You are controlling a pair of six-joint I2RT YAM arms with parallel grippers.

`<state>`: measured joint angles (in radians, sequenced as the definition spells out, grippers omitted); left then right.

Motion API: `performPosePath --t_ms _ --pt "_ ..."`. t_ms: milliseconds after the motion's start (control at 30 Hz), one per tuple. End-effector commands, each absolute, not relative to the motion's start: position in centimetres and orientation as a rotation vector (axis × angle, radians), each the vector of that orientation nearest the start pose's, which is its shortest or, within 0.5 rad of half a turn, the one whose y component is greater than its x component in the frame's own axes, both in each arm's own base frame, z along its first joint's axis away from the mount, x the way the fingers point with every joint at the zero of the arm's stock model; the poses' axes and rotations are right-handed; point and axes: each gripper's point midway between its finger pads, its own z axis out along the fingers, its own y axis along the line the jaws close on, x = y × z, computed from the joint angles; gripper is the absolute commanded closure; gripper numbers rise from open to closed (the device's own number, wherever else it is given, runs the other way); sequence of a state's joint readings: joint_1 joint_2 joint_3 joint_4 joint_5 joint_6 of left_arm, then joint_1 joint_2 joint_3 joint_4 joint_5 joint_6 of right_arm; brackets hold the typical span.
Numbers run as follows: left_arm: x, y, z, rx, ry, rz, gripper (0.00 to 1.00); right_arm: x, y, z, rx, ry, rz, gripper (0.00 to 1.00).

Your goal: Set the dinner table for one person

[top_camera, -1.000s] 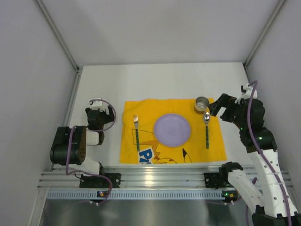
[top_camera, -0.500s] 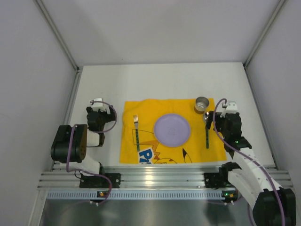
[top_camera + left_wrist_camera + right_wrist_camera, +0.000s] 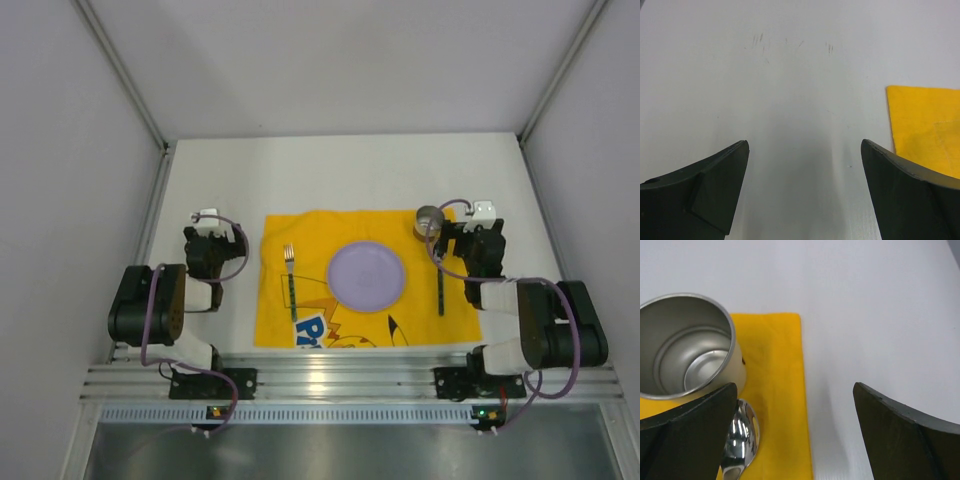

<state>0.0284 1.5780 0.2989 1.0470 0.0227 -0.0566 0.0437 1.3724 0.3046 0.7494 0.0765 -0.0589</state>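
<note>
Looks done on white worktop (image 3: 350, 170): plate (image 3: 367, 275) mid yellow cloth (image 3: 300, 235), fork (image 3: 290, 275) at 9 o'clock, spoon (image 3: 440, 280) at 3, cup (image 3: 429, 220) at 1 w/in diner's reach; left tool (image 3: 804, 150) spread apart, empty, off cloth at 9; right tool (image 3: 794, 387) likewise apart, empty, near cup.
</note>
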Motion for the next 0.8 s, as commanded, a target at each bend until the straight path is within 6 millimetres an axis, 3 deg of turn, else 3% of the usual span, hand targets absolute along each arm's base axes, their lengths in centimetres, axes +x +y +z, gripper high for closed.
performPosePath --t_ms 0,67,167,767 --pt "39.2 0.2 8.3 -0.043 1.716 -0.051 0.01 37.7 -0.8 10.8 0.031 1.658 -0.048 0.0" --pt "39.2 0.2 8.4 -0.043 1.716 -0.051 0.01 37.5 -0.4 12.0 0.001 1.594 -0.042 0.0" --pt "39.2 0.2 8.4 -0.044 1.713 -0.052 0.01 37.9 0.7 11.9 -0.065 1.603 0.003 0.0" --pt "39.2 0.2 8.4 -0.04 1.715 -0.054 0.01 38.1 0.4 12.1 -0.042 1.598 -0.014 0.0"
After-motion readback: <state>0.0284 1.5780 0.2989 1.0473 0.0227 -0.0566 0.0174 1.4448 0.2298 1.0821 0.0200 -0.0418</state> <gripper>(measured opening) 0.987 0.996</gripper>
